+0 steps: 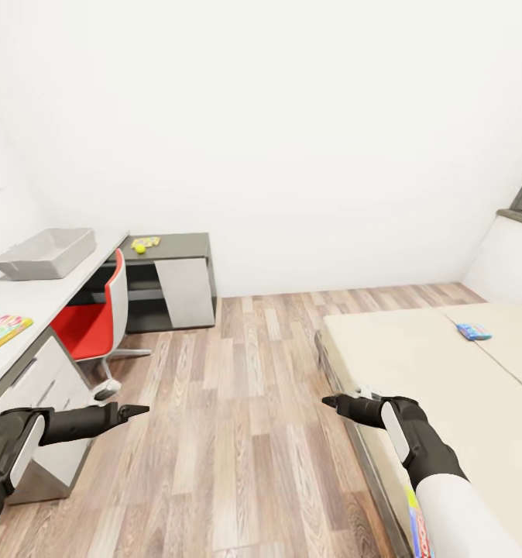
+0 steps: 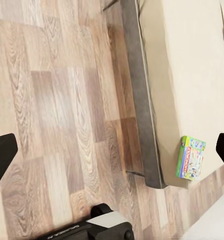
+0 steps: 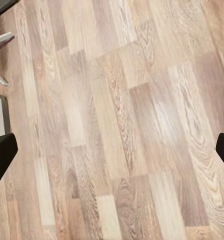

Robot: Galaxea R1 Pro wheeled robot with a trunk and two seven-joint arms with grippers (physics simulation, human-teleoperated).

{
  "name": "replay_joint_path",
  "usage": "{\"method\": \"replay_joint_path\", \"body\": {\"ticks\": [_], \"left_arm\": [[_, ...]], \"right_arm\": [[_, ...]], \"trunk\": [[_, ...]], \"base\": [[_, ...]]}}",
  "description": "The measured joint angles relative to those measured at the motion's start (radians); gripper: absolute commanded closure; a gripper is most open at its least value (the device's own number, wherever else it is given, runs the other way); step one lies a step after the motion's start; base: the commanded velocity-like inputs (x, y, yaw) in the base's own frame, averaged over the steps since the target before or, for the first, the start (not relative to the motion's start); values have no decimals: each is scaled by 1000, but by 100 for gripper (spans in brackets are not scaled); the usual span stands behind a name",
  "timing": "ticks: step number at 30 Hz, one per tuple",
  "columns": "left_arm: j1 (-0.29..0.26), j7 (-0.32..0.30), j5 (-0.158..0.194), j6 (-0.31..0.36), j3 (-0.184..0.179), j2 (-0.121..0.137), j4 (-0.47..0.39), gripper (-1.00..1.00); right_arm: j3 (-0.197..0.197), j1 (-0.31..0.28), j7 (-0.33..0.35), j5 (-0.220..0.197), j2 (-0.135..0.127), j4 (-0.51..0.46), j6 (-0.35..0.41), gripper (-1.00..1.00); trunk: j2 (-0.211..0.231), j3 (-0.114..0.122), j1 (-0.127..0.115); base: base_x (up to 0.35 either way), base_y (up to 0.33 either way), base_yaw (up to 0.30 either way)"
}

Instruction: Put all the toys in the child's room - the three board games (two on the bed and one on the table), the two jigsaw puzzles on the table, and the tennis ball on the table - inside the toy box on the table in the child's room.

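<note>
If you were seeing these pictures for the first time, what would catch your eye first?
Probably the red chair tucked against the white desk on the left, below the grey toy box. Next, the two dark grippers, left and right, held over the plank floor, then the cream bed with a blue game box.

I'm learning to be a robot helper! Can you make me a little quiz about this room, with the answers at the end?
1. True or false: the toy box sits on the bed.
2. Which small toy lies on the dark desk past the red chair? A) tennis ball B) teddy bear C) toy car
3. Fill in: the blue board game lies on the ____.

Key
1. False. It sits on the long white table.
2. A. The tennis ball rests there, by a yellow jigsaw puzzle.
3. Bed. The Monopoly game lies there too, near the bed's corner.
</note>
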Motion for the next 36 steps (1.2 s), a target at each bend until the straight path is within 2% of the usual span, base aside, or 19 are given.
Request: {"method": "replay_joint_path", "body": {"ticks": [19,36], "left_arm": [[0,-3,0,0,0,0,0,-100],[0,-3,0,-1,0,0,0,-100]], "right_arm": [[-1,0,0,0,0,1,0,-100],[-3,0,0,0,-1,1,2,-100]], "trunk": [[0,0,0],[0,0,0]], "base": [[7,39,-277],[119,107,-281]]}}
